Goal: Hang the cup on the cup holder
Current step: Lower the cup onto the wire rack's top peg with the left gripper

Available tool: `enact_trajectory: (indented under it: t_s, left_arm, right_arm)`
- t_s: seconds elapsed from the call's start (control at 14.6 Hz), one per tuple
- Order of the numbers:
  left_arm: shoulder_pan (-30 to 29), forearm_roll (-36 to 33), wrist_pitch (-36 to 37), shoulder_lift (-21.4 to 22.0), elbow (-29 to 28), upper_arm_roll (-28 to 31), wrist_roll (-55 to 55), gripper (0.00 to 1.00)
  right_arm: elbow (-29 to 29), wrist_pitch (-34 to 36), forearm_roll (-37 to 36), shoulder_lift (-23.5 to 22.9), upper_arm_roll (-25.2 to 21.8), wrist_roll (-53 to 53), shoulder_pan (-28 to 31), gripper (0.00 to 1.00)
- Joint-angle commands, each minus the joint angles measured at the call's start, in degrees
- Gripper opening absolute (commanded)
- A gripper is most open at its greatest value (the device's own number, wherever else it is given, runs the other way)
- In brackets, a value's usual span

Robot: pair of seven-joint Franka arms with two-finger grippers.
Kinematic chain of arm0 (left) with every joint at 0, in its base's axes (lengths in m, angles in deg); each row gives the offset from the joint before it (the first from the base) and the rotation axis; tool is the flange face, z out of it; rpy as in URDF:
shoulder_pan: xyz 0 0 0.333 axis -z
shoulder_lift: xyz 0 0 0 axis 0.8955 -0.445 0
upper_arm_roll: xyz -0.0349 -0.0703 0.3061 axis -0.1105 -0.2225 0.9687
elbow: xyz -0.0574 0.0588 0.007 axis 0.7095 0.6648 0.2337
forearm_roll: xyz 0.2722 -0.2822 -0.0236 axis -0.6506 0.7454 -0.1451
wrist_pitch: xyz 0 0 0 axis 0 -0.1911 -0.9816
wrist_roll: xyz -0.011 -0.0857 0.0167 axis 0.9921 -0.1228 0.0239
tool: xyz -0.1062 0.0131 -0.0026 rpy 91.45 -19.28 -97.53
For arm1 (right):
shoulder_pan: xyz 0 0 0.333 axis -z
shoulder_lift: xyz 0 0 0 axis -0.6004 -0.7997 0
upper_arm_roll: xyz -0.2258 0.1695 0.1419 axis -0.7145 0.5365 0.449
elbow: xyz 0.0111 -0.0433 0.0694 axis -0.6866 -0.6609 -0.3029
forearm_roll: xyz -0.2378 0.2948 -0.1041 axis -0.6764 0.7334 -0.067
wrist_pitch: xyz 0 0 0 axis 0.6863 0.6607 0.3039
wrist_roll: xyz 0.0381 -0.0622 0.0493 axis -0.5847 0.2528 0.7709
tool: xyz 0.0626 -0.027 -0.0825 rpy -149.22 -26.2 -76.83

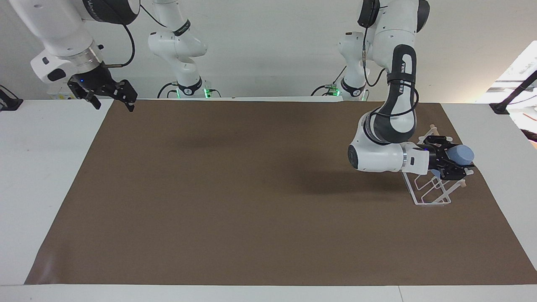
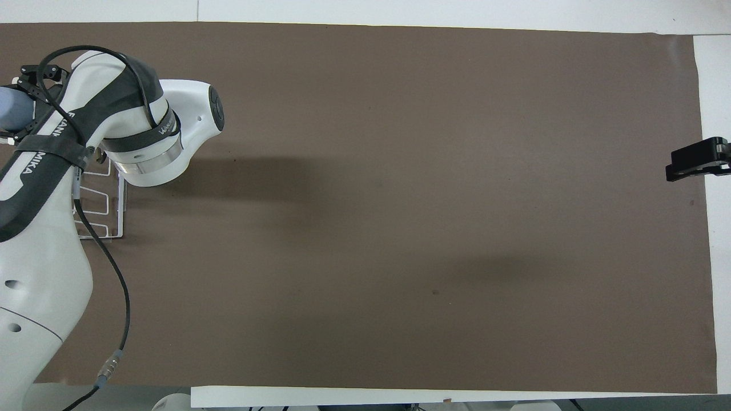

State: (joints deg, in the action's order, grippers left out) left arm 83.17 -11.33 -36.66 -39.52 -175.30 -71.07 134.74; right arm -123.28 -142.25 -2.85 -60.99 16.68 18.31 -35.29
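The light-blue cup (image 1: 460, 154) lies on its side in my left gripper (image 1: 454, 161), which is shut on it and holds it over the white wire cup holder (image 1: 432, 191) at the left arm's end of the mat. The cup's closed end points away from the arm. In the overhead view the cup (image 2: 12, 110) shows at the frame's edge, and the holder (image 2: 104, 205) is mostly hidden under the left arm. My right gripper (image 1: 110, 95) waits in the air over the middle part of the mat's edge at the right arm's end, fingers apart and empty; it also shows in the overhead view (image 2: 694, 162).
A brown mat (image 1: 251, 193) covers most of the white table (image 1: 46, 167). The holder's wooden dowel (image 1: 461, 183) shows only at its ends past the gripper.
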Motion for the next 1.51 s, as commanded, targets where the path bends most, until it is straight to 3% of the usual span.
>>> enact_trajectory:
  t_s: [0.0,0.55,0.69,0.75,0.96,1.03,1.44]
  left_arm:
    - [-0.08,-1.11,0.84,-0.88,-0.89,-0.39,2.62,0.0]
    - [-1.13,-0.23,-0.74,-2.03,-3.18,-0.57,6.05,0.0]
    - [-1.4,1.25,-2.06,-2.03,-3.09,-0.57,6.06,0.16]
    - [-2.09,2.05,-2.33,-2.03,-3.09,-0.57,6.14,0.41]
    - [-2.54,2.32,-3.03,-2.64,-0.38,-0.48,5.27,0.93]
    - [-2.45,2.32,-3.38,-2.47,1.2,-0.57,5.09,1.0]
    - [-1.84,4.94,-3.29,-0.28,4.82,-0.57,3.52,1.0]
  right_arm:
    - [0.36,0.35,0.35,-0.04,0.41,2.04,0.85,1.0]
    - [-0.61,0.71,0.35,0.3,0.41,1.69,0.32,1.0]
    - [-0.61,0.71,0.35,0.31,0.41,1.69,0.41,1.0]
    - [-0.61,0.71,0.35,0.31,0.41,1.69,0.41,1.0]
    - [-0.61,0.71,0.35,0.31,0.41,1.69,0.32,1.0]
    - [-0.61,0.71,0.35,0.31,0.41,1.69,0.41,1.0]
    - [-0.61,0.71,0.35,0.31,0.41,1.69,0.41,1.0]
